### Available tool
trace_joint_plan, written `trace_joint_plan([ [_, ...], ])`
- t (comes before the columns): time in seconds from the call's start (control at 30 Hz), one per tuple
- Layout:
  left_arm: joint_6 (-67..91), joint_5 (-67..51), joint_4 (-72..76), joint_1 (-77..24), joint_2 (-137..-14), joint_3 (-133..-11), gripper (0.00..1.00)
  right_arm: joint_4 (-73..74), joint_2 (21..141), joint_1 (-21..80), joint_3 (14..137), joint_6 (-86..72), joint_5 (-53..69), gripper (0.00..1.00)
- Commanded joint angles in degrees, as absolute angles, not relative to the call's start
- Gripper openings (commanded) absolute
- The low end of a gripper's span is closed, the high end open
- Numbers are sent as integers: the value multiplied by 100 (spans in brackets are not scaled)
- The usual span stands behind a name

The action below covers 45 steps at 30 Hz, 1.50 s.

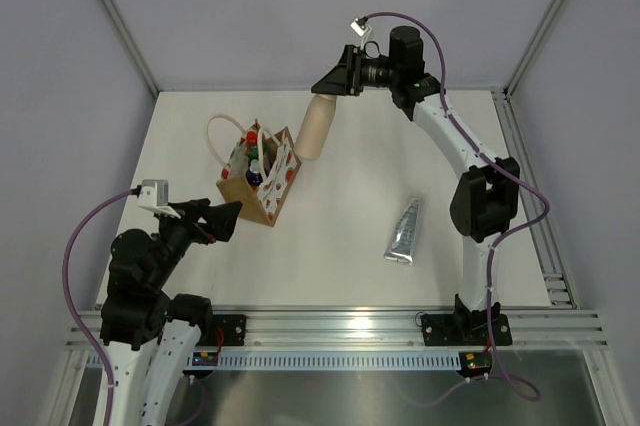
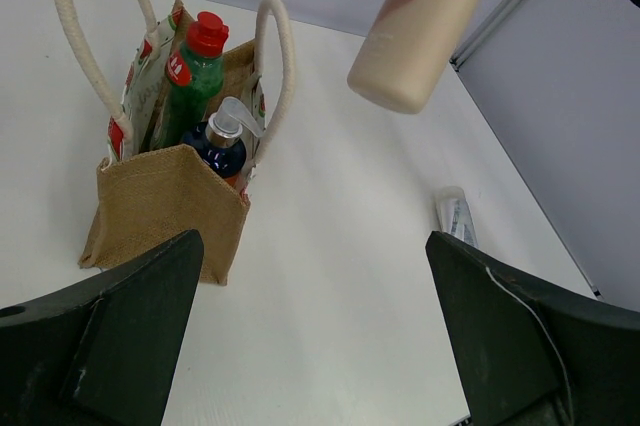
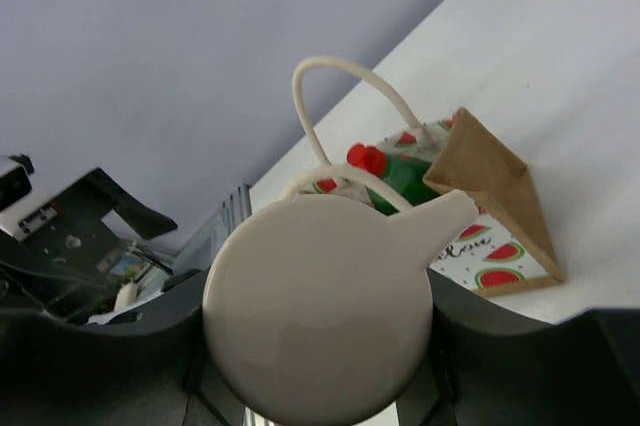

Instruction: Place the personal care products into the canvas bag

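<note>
The task looks about half done. The canvas bag [image 2: 165, 208], coarse tan weave with white watermelon-print sides and soft rope handles [image 2: 278, 66], already holds the glossy green bottle [image 2: 188, 86] with its red cap and a dark-blue pump bottle [image 2: 218, 144] with a silver nozzle. The right claw [image 1: 328, 86] is clamped on the neck end of the smooth, matte beige bottle [image 1: 318, 126], which hangs round base down, above and beside the bag's far edge, not yet over the opening. The flat silver squeeze tube [image 1: 405, 231] lies on the white bench [image 1: 330, 256], well below that claw. The left claw [image 1: 228, 214] stands spread and empty, the bag just ahead of it.
</note>
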<state>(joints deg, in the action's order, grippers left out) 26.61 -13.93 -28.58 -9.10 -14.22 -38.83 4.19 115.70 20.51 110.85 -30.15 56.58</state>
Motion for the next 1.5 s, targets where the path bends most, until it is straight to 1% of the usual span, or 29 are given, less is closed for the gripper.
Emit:
trace_joint_plan([
  [0.0,2681,-1459,-2645,-888,-1406,-3937,99,-272,11864,2013,11942,-4261,5784,0],
  [0.1,2698,-1433,-2689,-888,-1371,-3946,99,-535,12111,2013,12207,-4762,5477,0],
  [0.37,2751,-1327,-2848,-888,-1318,-3981,99,-1141,12752,2013,12813,-5404,5080,0],
  [0.73,2777,-1213,-2988,-888,-1345,-4017,99,-1450,13429,2021,13394,-5950,4606,0],
  [1.0,2725,-1204,-3164,-888,-1477,-4192,99,-1380,13930,2127,14132,-6257,4035,0],
  [1.2,2751,-1169,-3234,-888,-1459,-4201,99,-1450,14220,2417,14335,-6652,3604,0],
  [1.47,2777,-1186,-3340,-888,-1327,-4140,99,-1591,14230,2663,14326,-6917,3542,0],
])
